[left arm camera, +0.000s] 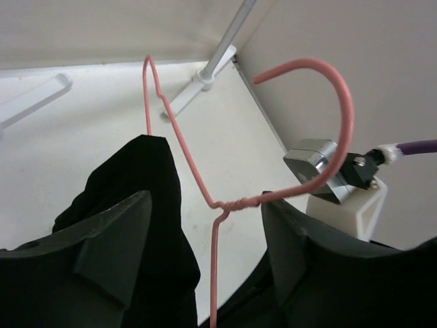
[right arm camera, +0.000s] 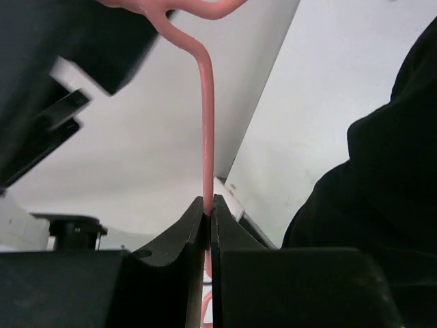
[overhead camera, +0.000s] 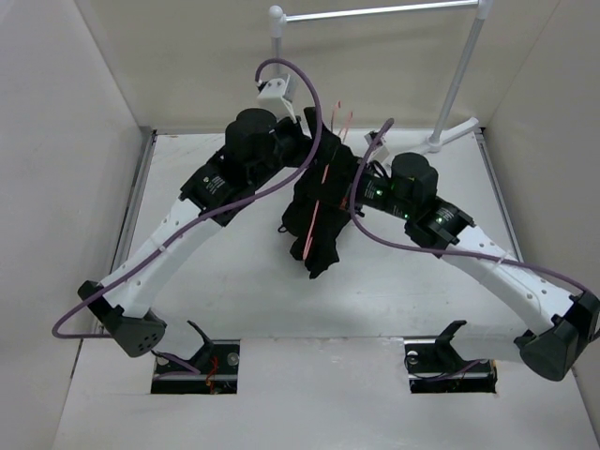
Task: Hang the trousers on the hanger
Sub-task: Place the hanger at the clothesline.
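Seen from the left wrist, the left gripper (left arm camera: 205, 205) stands open, its two dark fingers (left arm camera: 102, 253) well apart and holding nothing. The twisted neck of the hanger (left arm camera: 345, 116) lies in the gap between them, and we see no contact with either finger. The hook curves up toward 1 o'clock, passing in front of a small metal and white fitting (left arm camera: 328, 171) with a purple cable (left arm camera: 410, 147). One shoulder of the wire rises toward 11 o'clock. The trousers (left arm camera: 143, 178) are draped in a black fold over that side and drop out of view at 7 o'clock. Beyond them, at 12 o'clock, a white foot of the rail (left arm camera: 205, 75) rests on the pale table (left arm camera: 82, 137).

From the right wrist, the right gripper (right arm camera: 208, 205) is pinched tight on the hanger wire. The jaws meet around it with no gap to spare, and the wire climbs straight toward 12 o'clock before bending away. The trousers fill the frame's edge at 3 to 4 o'clock, beside the gripper. We cannot tell whether they touch it.

From overhead, the trousers hang in a dark bunch at the middle of the table, with the pink wire crossing them from 1 o'clock down to 7 o'clock. The left gripper sits at their 11 o'clock and the right gripper at their 2 o'clock. The rail stands at 12 o'clock against the back wall. We cannot tell whether the bunch rests on the table.
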Available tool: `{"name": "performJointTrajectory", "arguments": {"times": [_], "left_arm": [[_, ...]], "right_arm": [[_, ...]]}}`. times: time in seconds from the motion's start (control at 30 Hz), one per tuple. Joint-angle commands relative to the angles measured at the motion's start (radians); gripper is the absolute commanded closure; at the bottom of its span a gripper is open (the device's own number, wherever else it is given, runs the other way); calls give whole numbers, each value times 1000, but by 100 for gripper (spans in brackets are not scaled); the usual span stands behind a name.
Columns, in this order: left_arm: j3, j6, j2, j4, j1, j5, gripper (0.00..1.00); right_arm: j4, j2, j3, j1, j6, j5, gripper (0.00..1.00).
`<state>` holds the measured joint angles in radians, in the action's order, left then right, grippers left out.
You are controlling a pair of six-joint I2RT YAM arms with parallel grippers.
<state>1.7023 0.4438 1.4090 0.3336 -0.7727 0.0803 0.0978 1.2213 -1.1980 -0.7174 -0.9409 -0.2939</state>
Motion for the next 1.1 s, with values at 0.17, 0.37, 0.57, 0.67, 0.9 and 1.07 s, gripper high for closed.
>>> {"name": "performJointTrajectory", "arguments": {"times": [0.17, 0.37, 0.57, 0.67, 0.9, 1.07], "left_arm": [[109, -1, -103, -57, 71, -37, 7], [25, 6, -200, -54, 147, -10, 0], [-182, 64, -286, 7, 267, 55, 0], [-298, 88, -323, 7, 306, 47, 0], [-457, 111, -341, -10, 312, 32, 0], [-518, 124, -324, -41, 315, 18, 0]], "right_arm": [[-139, 70, -173, 109, 19, -11, 99], [-127, 203, -334, 238, 28, -59, 99], [-49, 414, -610, 368, 37, -106, 99], [-3, 524, -765, 422, 34, -114, 99], [100, 724, -1064, 516, 21, -119, 99], [126, 799, -1156, 586, -12, -131, 100]]}}
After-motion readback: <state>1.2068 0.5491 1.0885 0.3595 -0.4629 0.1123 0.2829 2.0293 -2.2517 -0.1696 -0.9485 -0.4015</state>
